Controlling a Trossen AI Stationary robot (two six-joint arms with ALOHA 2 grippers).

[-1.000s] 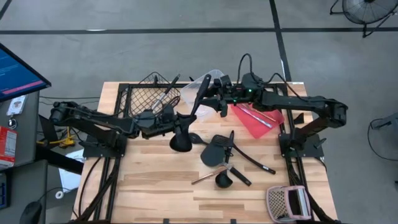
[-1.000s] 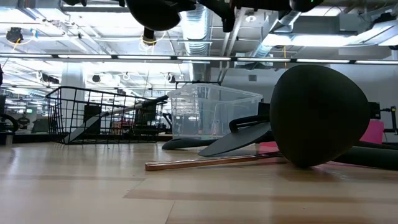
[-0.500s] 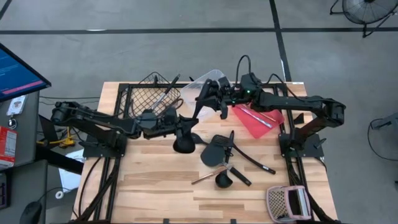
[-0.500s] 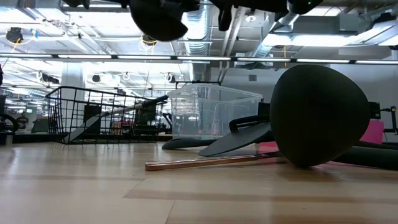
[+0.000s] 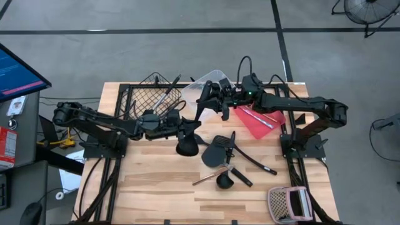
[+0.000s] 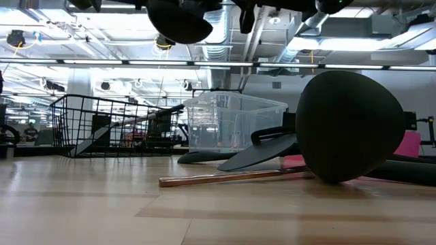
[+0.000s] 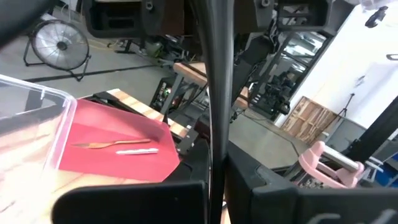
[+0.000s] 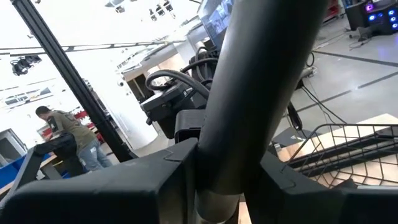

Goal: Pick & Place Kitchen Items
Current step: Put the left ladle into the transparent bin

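Okay, I've got both grippers clamped on the black ladle above the table's middle: left gripper near its bowl, right gripper seemingly at the handle end.

A black ladle hangs above the table, handle gripped; other black utensils lie scattered mid-table.

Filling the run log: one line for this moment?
left tool: shut on black plastic ladle | right tool: shut on its handle | stage: handover
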